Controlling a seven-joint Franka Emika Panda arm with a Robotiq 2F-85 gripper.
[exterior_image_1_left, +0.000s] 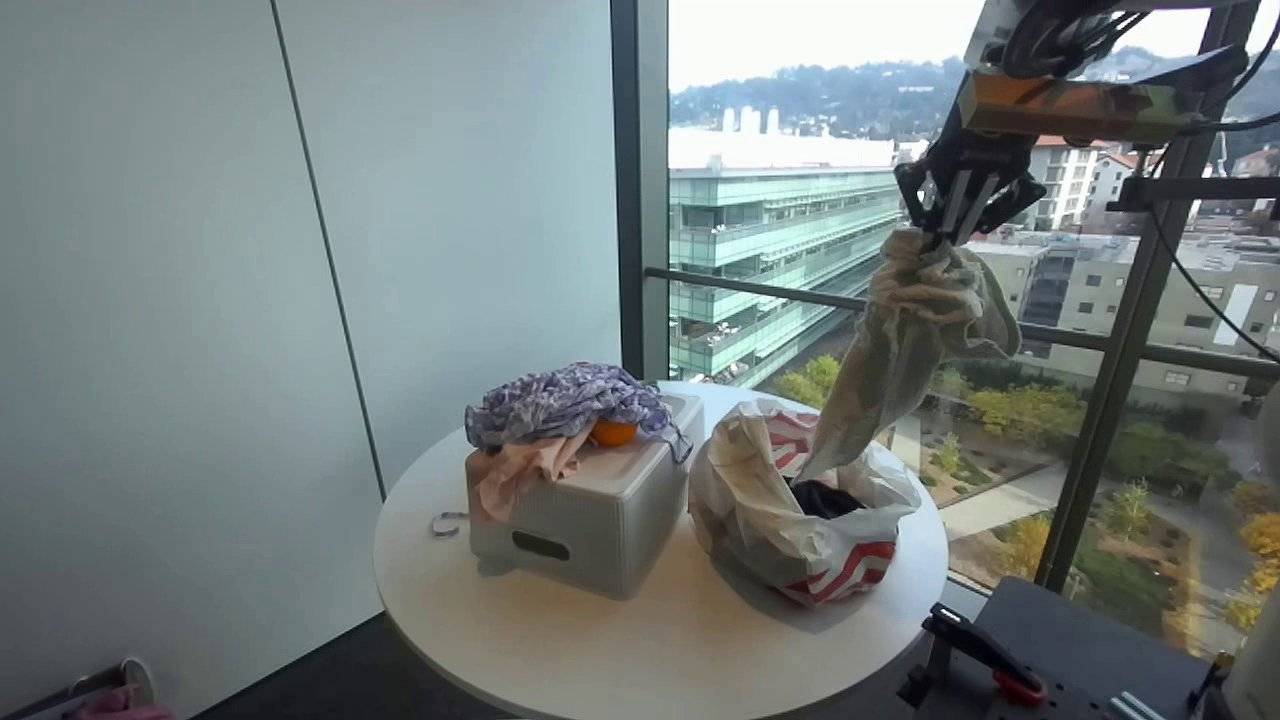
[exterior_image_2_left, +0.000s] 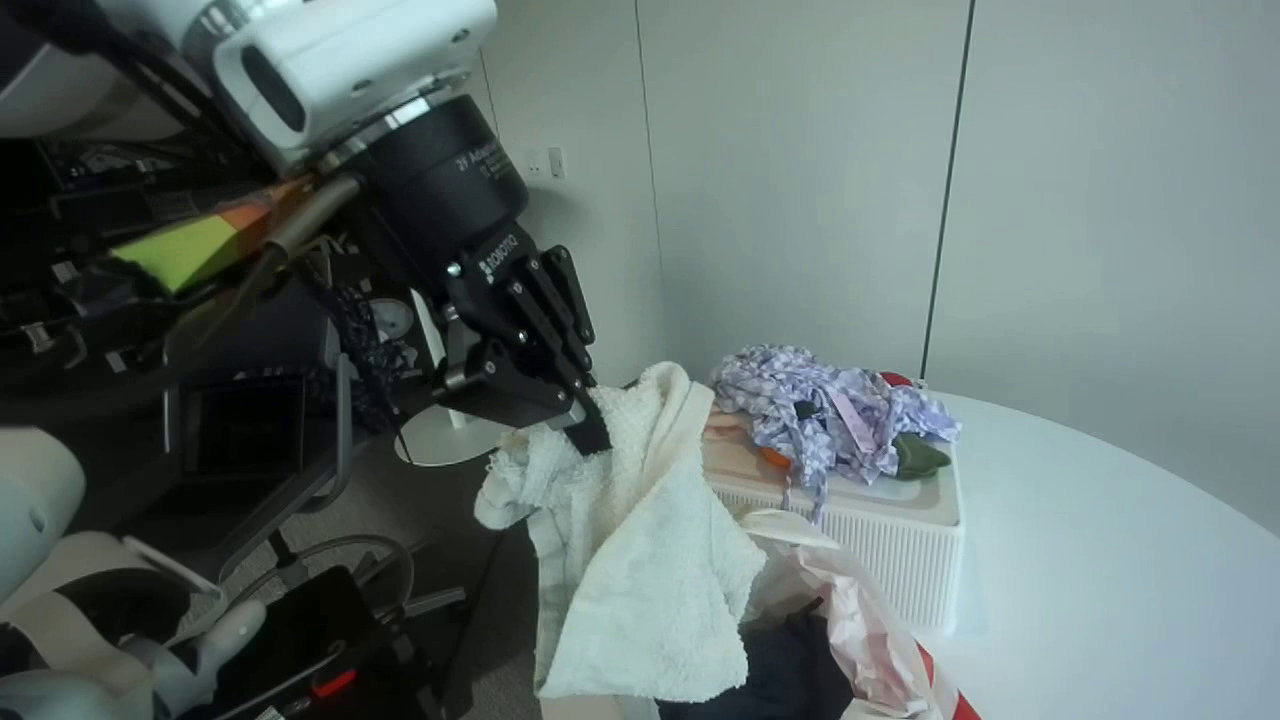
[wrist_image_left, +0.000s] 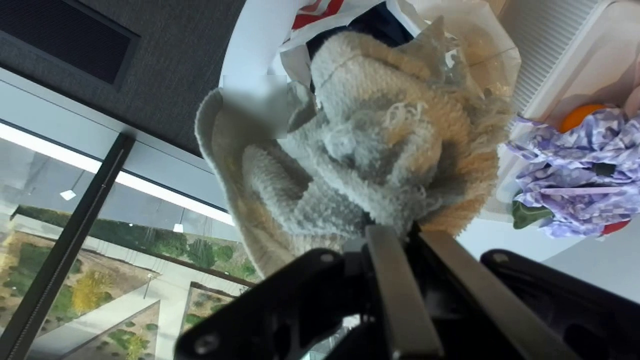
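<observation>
We see the gripper (exterior_image_1_left: 937, 240) clenched on a whitish towel (exterior_image_2_left: 655, 560), whose top is bunched in the grip while the rest hangs in loose folds; in an exterior view its lower end slants leftward over the mouth of a white plastic bag (exterior_image_1_left: 745, 500) with red stripes, though we cannot tell whether the two touch; inside the bag we make out dark fabric (exterior_image_1_left: 825, 499); the bag sits on the right part of a round white table (exterior_image_1_left: 560, 650), and left of the bag we find a pale box (exterior_image_1_left: 595, 540) with a slot in its near side; on top lie a crumpled lavender cloth (exterior_image_1_left: 570, 400), a peach cloth (exterior_image_1_left: 530, 465) draped over the near left edge, and an orange item (exterior_image_1_left: 613, 433) partly covered; in an exterior view we spot a green item (exterior_image_2_left: 918, 457) at the lavender cloth's near right and a red item (exterior_image_2_left: 895, 379) at its far side; tall windows (exterior_image_1_left: 770, 230) stand at the right, a pale wall (exterior_image_1_left: 200, 250) at the left.
</observation>
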